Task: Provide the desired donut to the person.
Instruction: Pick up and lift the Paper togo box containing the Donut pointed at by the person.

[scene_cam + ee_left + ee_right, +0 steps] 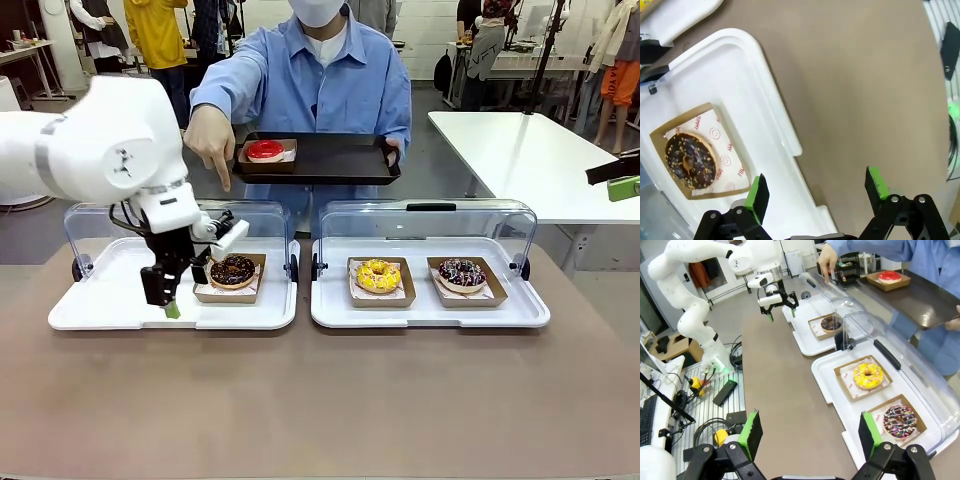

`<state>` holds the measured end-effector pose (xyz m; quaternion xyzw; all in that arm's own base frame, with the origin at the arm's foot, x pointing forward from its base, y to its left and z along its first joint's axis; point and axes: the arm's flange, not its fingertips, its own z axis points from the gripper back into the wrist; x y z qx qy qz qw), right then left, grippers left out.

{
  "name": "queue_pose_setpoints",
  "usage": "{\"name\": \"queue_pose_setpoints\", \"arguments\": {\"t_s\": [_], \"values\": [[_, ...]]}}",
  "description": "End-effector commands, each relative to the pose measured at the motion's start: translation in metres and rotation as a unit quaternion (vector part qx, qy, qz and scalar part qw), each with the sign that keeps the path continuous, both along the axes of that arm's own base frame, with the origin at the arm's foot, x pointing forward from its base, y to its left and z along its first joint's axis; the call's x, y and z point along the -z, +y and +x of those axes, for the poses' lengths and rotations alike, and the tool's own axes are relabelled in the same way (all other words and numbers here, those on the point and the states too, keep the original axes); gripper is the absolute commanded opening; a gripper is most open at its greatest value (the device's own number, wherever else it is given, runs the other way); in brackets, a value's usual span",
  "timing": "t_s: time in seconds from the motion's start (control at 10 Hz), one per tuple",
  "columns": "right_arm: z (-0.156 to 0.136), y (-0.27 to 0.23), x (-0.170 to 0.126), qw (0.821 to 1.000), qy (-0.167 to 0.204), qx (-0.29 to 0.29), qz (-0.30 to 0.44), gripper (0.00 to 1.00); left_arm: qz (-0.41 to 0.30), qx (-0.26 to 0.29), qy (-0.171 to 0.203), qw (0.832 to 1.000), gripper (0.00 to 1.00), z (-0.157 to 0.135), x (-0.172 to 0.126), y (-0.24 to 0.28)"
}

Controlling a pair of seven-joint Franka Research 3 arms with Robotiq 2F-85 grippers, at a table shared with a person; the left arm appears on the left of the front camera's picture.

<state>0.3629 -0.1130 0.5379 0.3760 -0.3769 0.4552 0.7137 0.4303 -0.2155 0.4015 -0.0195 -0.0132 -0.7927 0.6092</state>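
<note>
Jaws apart and empty on my left gripper (815,187) and right gripper (807,432). Brown table (320,400) bears two white trays (430,312), lids (430,215) up; a white table (520,150) stands behind. Chocolate donut (233,269) sits in the left tray (100,305), below the pointing hand (210,140) of the person (330,80). My left arm (110,140) bends down over that tray, beside the donut.

The left arm (100,140) is reaching in from nine o'clock, the left gripper (178,297) pointing down toward six o'clock, fingers spread. The right gripper (807,432) is hovering at the front view's three o'clock edge, fingers spread wide.
</note>
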Motion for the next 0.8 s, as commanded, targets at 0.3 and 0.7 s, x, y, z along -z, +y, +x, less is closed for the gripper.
{"name": "queue_pose_setpoints", "arguments": {"t_s": [0.3, 0.7], "values": [[0.0005, -0.0003, -0.0005, 1.000, -0.007, -0.002, 0.009, 1.00, 0.005, 0.009, -0.027, 1.000, 1.00, 0.0105, 0.0098, -0.0020], [0.0005, -0.0003, -0.0005, 1.000, -0.007, -0.002, 0.009, 1.00, 0.005, 0.009, -0.027, 1.000, 1.00, 0.0105, 0.0098, -0.0020]]}}
